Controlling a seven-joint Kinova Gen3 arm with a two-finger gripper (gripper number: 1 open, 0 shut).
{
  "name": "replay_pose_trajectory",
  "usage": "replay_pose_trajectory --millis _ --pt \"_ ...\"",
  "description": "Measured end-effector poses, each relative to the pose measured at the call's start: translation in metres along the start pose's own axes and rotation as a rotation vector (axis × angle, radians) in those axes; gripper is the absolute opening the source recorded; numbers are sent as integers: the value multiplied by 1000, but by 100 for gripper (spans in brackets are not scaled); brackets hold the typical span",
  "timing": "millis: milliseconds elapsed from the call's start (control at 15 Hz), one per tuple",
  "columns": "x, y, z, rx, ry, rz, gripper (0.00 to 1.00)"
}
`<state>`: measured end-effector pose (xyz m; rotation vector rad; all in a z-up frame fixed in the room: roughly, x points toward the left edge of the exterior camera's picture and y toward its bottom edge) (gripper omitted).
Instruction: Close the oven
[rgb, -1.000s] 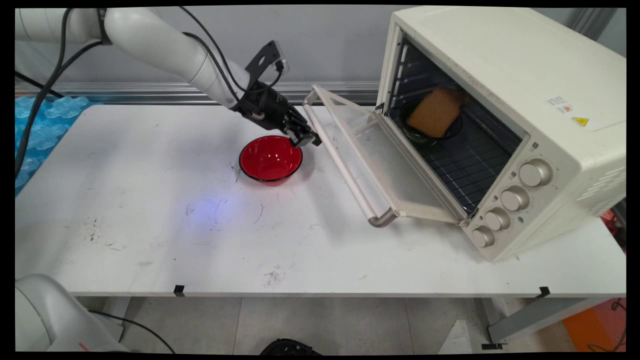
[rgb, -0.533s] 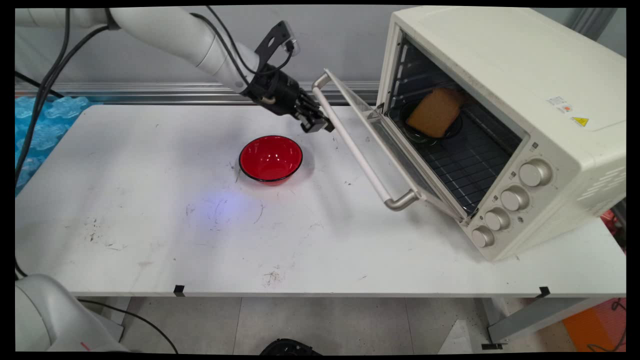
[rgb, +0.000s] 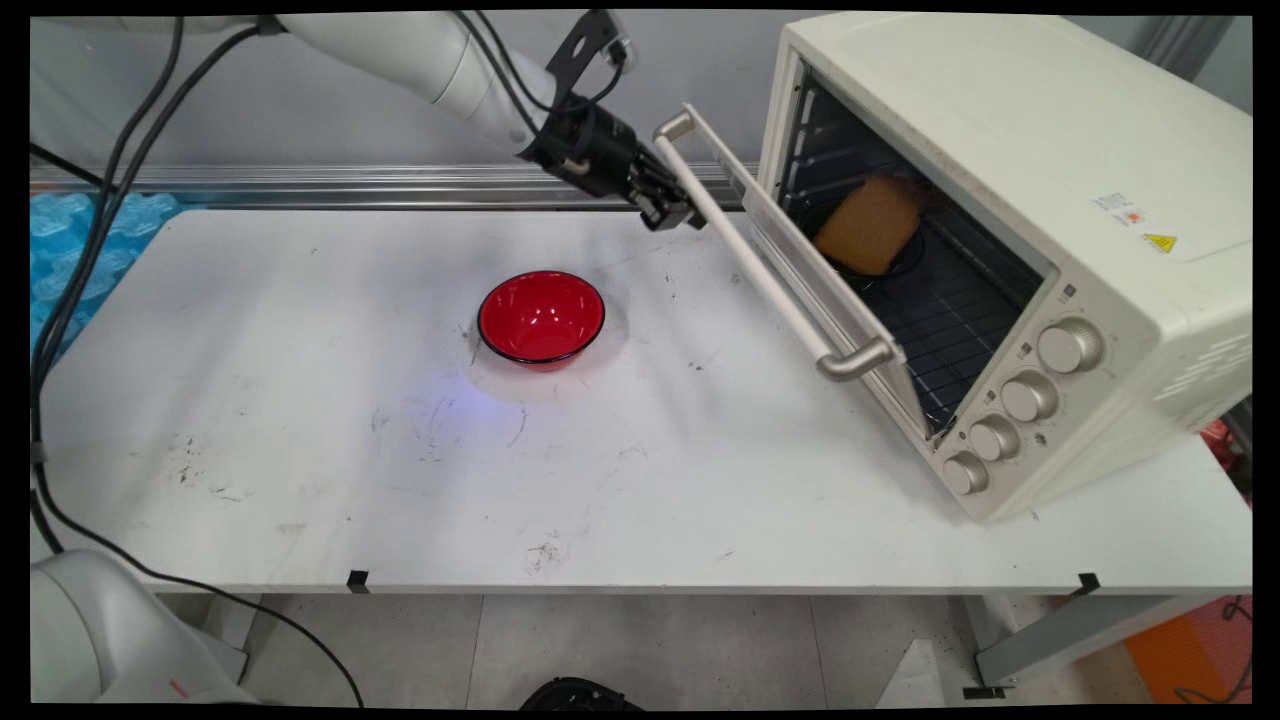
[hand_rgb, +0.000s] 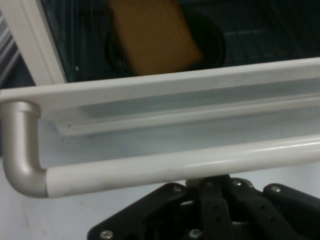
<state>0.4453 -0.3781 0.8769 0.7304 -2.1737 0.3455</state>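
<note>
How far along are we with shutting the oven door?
Done: the bread sits on its dark dish inside the oven. In hand: the claw is against the door handle, with the door about half raised. Left: swinging it fully shut. The red bowl sits apart.

Black end effector (rgb: 672, 212) against cream oven door (rgb: 800, 275) with cream bar handle (rgb: 755, 245), silver-grey elbows. Cream oven (rgb: 1010, 200), dark wire rack, beige knobs (rgb: 1070, 346). Tan-brown toast (rgb: 868, 226) on black dish (rgb: 900, 262). Red bowl (rgb: 541, 318), black rim. White worktop (rgb: 300, 400), dark scuffs.
</note>
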Motion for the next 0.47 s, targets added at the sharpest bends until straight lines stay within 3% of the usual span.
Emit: replay_pose_trajectory --millis 467 --pt "26 -14 10 20 44 22 0"
